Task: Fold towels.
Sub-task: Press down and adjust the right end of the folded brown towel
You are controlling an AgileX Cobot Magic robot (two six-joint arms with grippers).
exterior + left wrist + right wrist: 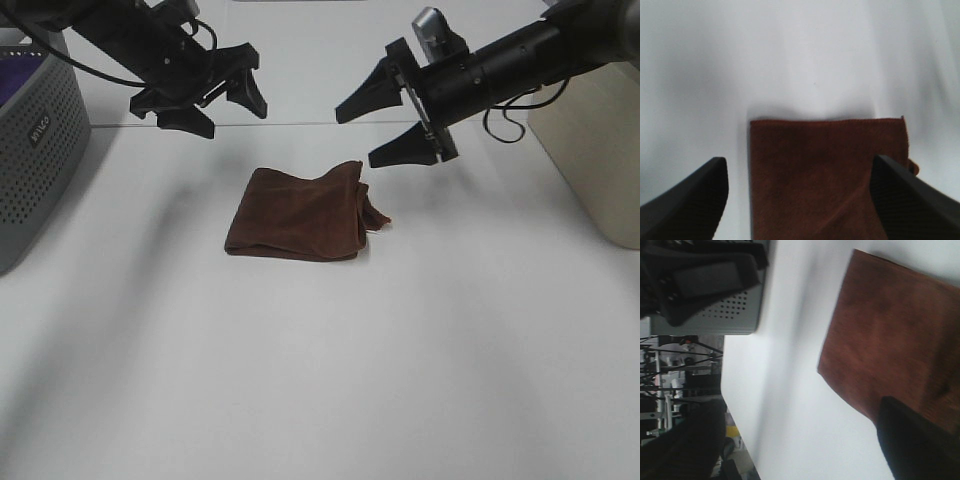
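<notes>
Folded reddish-brown cloth towel [300, 215] lying on white table [400, 380] below the fingertips, left gripper [228, 116] and right gripper [357, 138] hovering above it, fingers gaping wide, gripping nothing.

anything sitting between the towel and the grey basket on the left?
Nothing. In the exterior high view, the stretch from the towel to the grey basket is bare white table, with only a soft shadow across it.

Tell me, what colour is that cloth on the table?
Dark reddish-brown towel, plain; clearest in the exterior high view.
</notes>
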